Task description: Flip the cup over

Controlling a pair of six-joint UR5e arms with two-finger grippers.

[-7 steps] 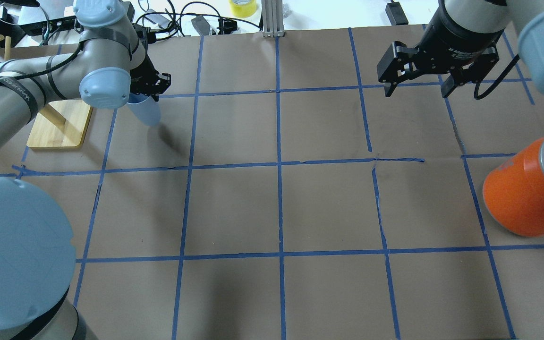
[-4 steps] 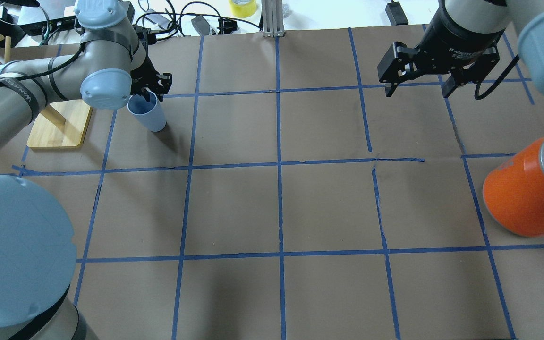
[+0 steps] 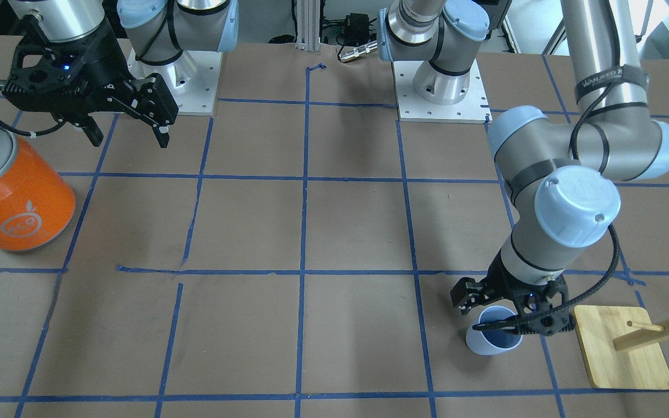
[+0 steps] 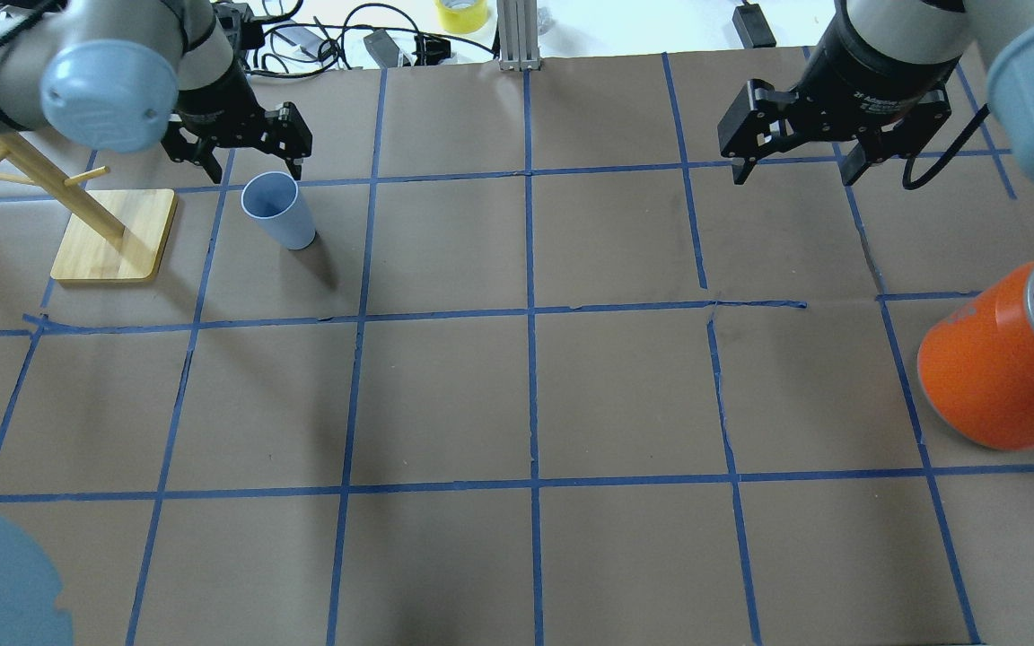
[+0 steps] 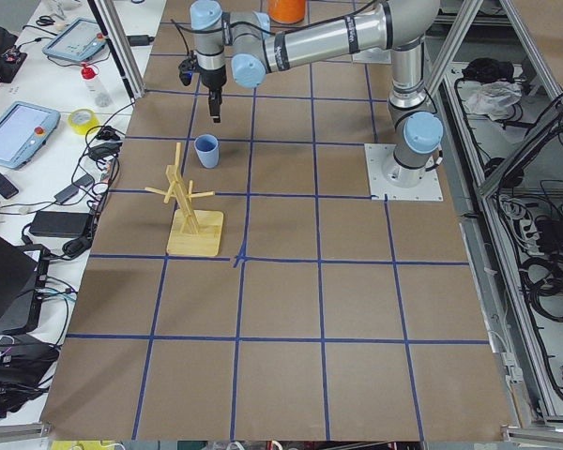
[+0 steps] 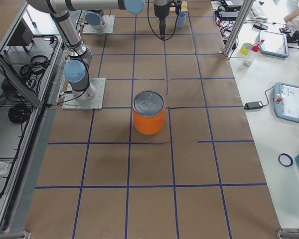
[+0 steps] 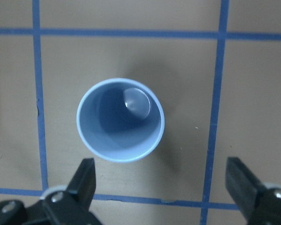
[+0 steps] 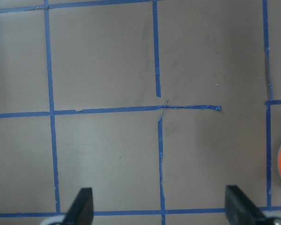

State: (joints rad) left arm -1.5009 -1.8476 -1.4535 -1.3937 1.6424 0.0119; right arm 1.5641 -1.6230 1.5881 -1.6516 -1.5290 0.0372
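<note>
The pale lavender-blue cup (image 4: 279, 213) stands upright with its mouth up on the brown paper, in the far left square. It also shows in the front view (image 3: 479, 343), the left wrist view (image 7: 120, 119) and the left side view (image 5: 206, 150). My left gripper (image 4: 252, 166) is open and empty, above the cup and a little to its far side. In the left wrist view its fingers (image 7: 84, 176) are spread wide with the cup below them. My right gripper (image 4: 793, 170) is open and empty above the far right of the table.
A big orange can (image 4: 1002, 359) with a silver lid stands at the right edge; it also shows in the front view (image 3: 12, 191). A wooden peg rack (image 4: 109, 235) stands just left of the cup. Blue tape lines divide the table into squares.
My left gripper held the tilted cup, set it down upright, then let go, opened and drew up and away. The right arm has not moved.
</note>
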